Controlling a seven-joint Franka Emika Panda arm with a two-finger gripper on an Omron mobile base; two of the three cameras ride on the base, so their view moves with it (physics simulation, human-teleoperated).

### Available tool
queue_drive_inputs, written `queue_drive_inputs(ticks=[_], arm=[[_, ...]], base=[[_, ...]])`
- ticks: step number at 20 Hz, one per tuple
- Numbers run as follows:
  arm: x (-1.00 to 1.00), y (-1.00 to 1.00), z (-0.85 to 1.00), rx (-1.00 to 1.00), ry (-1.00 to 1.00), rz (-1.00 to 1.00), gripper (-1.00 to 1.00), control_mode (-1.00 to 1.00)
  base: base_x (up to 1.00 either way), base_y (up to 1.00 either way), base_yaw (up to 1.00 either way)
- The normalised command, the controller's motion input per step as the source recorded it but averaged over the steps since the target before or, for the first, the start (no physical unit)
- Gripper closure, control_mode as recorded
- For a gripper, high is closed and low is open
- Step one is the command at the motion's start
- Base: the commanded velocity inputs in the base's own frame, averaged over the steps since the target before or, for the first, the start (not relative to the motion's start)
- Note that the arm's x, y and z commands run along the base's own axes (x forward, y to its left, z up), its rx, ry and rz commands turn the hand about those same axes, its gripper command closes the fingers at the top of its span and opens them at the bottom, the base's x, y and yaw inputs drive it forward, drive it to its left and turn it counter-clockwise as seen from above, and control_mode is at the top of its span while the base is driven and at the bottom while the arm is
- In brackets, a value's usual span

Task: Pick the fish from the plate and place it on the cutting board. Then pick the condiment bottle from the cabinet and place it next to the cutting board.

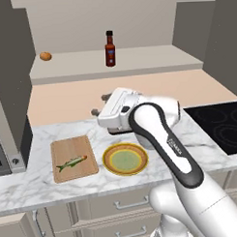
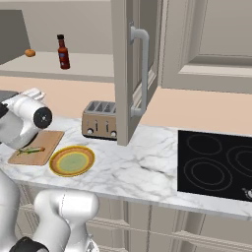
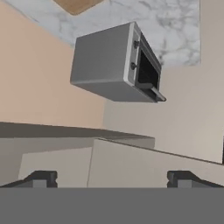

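Hand view shows us our pincer [image 3: 111,178] spread wide and holding nothing, its tips framing a grey microwave [image 3: 114,65]. Beyond it, on the marble table [image 1: 198,137], we see a corner of the cutting board [image 1: 73,158]. The condiment bottle [image 1: 110,48] stands upright in the cabinet [image 1: 152,58].

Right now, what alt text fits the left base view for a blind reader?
The fish lies on the cutting board beside the bare plate on a marble counter. The open gripper points left, and the condiment bottle stands in the cabinet.
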Motion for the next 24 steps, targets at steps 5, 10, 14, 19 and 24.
queue_drive_inputs(ticks=[5, 10, 14, 19, 24], arm=[[-0.26, 0.00, 0.42, 0.01, -0.05, 0.00, -1.00, -1.00], [-0.08, -0.05, 0.38, 0.00, -0.03, 0.00, -1.00, -1.00], [-0.01, -0.13, 0.34, 0.00, 0.00, -0.01, -1.00, -1.00], [0.00, -0.15, 0.32, 0.02, 0.00, 0.00, -1.00, -1.00], [0.00, -0.14, 0.27, 0.03, 0.00, -0.01, -1.00, -1.00]], base=[[0.00, 0.00, 0.00], [0.00, 0.00, 0.00], [0.00, 0.00, 0.00], [0.00, 0.00, 0.00], [0.00, 0.00, 0.00]])
